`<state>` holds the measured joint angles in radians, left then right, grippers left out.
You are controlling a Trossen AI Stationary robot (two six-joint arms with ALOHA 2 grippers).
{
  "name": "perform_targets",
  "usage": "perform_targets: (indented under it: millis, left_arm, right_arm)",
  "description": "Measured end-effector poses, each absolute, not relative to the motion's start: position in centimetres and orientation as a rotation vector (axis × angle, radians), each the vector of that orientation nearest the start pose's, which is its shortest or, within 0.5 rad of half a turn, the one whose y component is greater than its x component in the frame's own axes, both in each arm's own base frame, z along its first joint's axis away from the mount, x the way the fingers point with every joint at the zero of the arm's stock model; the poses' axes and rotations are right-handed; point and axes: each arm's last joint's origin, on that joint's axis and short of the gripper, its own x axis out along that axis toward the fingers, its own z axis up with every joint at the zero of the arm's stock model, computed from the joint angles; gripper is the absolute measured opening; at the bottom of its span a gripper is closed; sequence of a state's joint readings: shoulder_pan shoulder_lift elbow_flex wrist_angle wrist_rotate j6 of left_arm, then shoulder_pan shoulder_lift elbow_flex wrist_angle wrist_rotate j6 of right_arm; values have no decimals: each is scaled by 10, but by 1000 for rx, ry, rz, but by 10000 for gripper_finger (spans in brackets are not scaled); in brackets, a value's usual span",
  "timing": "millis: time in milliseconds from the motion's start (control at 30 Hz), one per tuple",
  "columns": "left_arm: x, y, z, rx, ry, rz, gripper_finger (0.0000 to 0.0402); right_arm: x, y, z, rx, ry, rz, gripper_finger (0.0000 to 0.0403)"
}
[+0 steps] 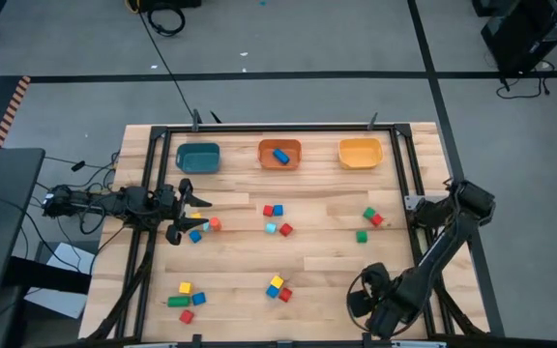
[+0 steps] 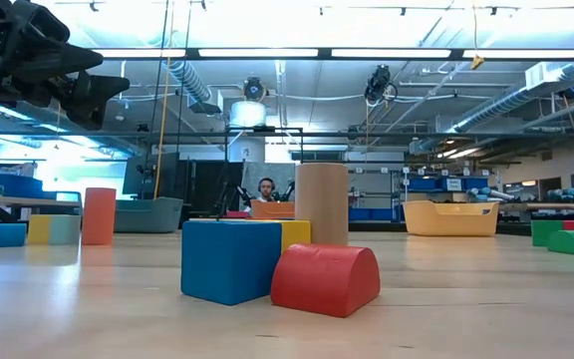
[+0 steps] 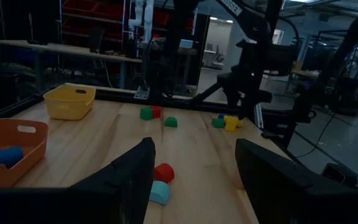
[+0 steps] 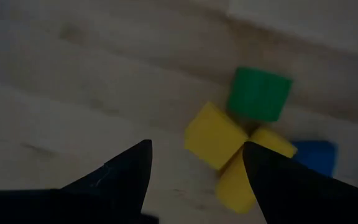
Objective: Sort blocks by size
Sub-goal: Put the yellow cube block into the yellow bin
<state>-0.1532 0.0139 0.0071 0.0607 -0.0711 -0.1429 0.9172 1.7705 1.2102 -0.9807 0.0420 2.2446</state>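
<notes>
While part of a maker's name is readable on an arm, left hand (image 1: 190,220) released above blocks (image 1: 204,227), right hand (image 1: 364,302) released.

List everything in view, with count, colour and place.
Plastic bins: three in the far row: teal bin, orange bin, yellow bin.
Blue wooden block: one, inside the orange bin.
Centre blocks: four; two red, blue, light blue.
Right blocks: three; two green, one red.
Near-left blocks: four; yellow, green, blue, red.
Near-centre blocks: three; yellow, blue, red.
Left blocks: a few, partly hidden under the arm.
Wooden table: one, light.
Person: one, far behind.
Left gripper: open, over the left blocks.
Right gripper: open, near-right.
</notes>
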Motion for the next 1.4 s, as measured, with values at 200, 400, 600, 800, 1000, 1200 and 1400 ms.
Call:
perform_targets:
  millis: [200,400,600,800,1000,1200,1400]
  left_arm:
    - [97,-13,171,-149,-48,-85,231]
    - [97,-13,171,-149,-48,-85,231]
    - [97,-13,171,-148,-47,-85,231]
    - [97,-13,171,-149,-48,-84,231]
    - [97,-13,171,-149,-48,-84,231]
    - [97,-13,171,-148,-48,-85,231]
    - [97,-13,171,-149,-48,-85,231]
  right_arm:
    - [194,253,172,1033,1318,-1056,266]
    - [195,254,167,1050,1349,-1093,266]
    - [198,253,161,1048,1340,-1108,266]
    - [205,247,158,1080,1325,-1116,265]
    - [207,244,157,1095,1352,-1130,253]
    - [207,244,145,1149,1372,-1086,237]
    - [207,243,140,1160,1356,-1069,217]
